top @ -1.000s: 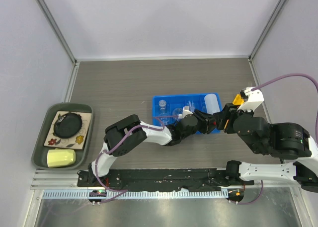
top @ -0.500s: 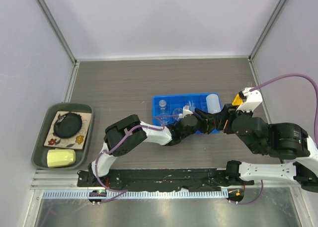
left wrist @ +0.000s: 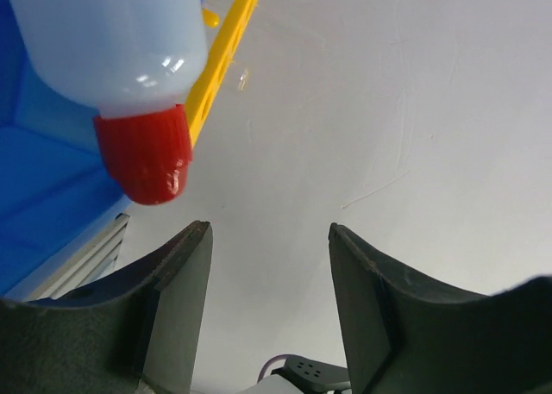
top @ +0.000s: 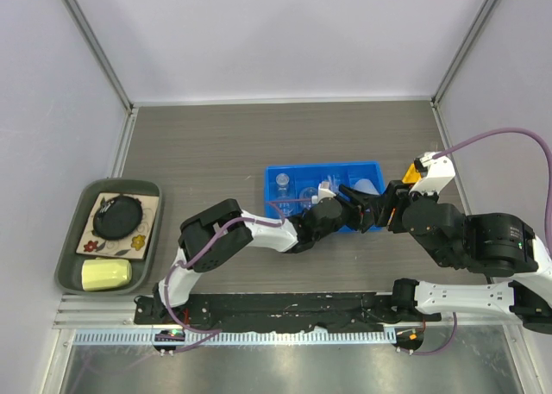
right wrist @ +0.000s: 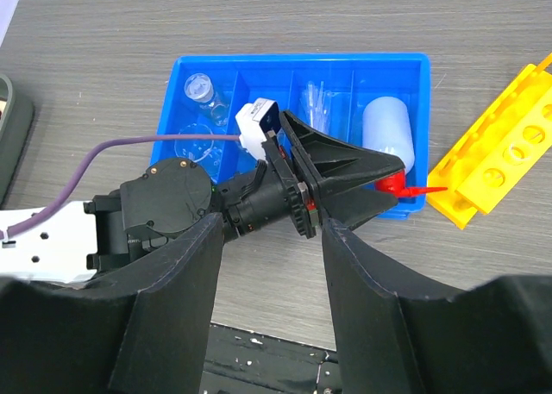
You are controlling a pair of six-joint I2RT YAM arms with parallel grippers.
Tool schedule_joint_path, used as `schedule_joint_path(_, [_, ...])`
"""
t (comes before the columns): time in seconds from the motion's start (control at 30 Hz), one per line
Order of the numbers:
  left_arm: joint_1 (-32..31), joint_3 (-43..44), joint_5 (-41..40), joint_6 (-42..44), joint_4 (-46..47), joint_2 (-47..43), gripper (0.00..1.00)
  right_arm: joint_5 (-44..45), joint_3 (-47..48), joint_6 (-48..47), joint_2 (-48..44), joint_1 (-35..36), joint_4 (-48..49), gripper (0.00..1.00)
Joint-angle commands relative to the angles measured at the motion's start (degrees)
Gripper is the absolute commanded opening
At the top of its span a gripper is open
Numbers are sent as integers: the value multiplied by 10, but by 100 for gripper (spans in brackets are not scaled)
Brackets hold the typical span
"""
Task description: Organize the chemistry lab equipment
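Observation:
The blue compartmented bin (top: 274,171) sits mid-table and also shows in the right wrist view (right wrist: 293,59). The white squeeze bottle (right wrist: 386,127) lies in its right compartment, with its red nozzle over the right wall. A small glass flask (right wrist: 198,88), a beaker (right wrist: 195,142) and clear pipettes (right wrist: 317,101) lie in other compartments. The yellow holed rack (right wrist: 504,148) lies right of the bin. My left gripper (right wrist: 398,180) is open and empty, its tips just over the bottle's cap. My right gripper (right wrist: 270,226) is open and empty above the left wrist.
A dark green tray (top: 65,269) with a black object and a yellow one stands at the far left. The right arm's body (top: 466,239) fills the near right. The enclosure's walls ring the table.
The white bottle has sunk lower into the bin's right compartment. Both arms have stayed nearly in place.

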Motion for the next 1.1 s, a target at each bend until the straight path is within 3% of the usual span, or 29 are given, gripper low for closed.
schedule_joint_path(0.0, [-6, 0, -1, -16, 16, -47, 60, 3, 1, 9, 1, 2, 17, 55])
schedule_joint_path(0.3, [-11, -20, 22, 31, -8, -129, 60, 4, 5, 11, 16, 2, 15, 55])
schedule_joint_path(0.7, [40, -118, 72, 189, -173, -345, 59, -21, 18, 6, 25, 2, 59, 56])
schedule_joint_path(0.83, [84, -138, 125, 269, -293, -426, 61, -31, 16, -6, 38, 2, 86, 57])
schedule_joint_path(1.07, [151, -104, 126, 422, -549, -548, 65, -34, 25, -25, 86, 2, 116, 58])
